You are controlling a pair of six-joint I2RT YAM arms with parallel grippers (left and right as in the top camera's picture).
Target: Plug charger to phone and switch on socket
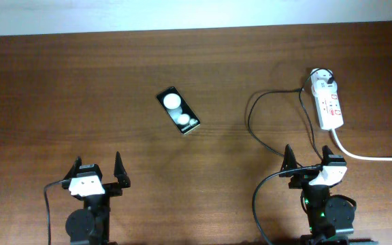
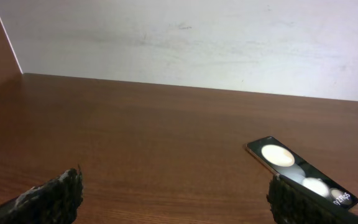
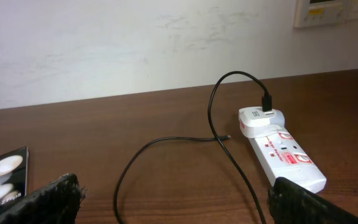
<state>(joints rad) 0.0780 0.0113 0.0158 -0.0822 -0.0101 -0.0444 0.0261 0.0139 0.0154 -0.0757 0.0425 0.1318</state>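
The surface was dark reddish-brown with fine wood grain. At the frame's centre, the phone was glossy black, with two white round shapes pictured on it and a thin gold-toned edge. At the right, the socket was white with small red marks, and its thick cord was white too. The charger had a black cable and a white adapter. The wall was off-white. The left claw and right claw had black fingers and white housings.

even, moderately bright light from above; two round white shapes pictured on the phone. shadows faint. wrist views slightly soft.
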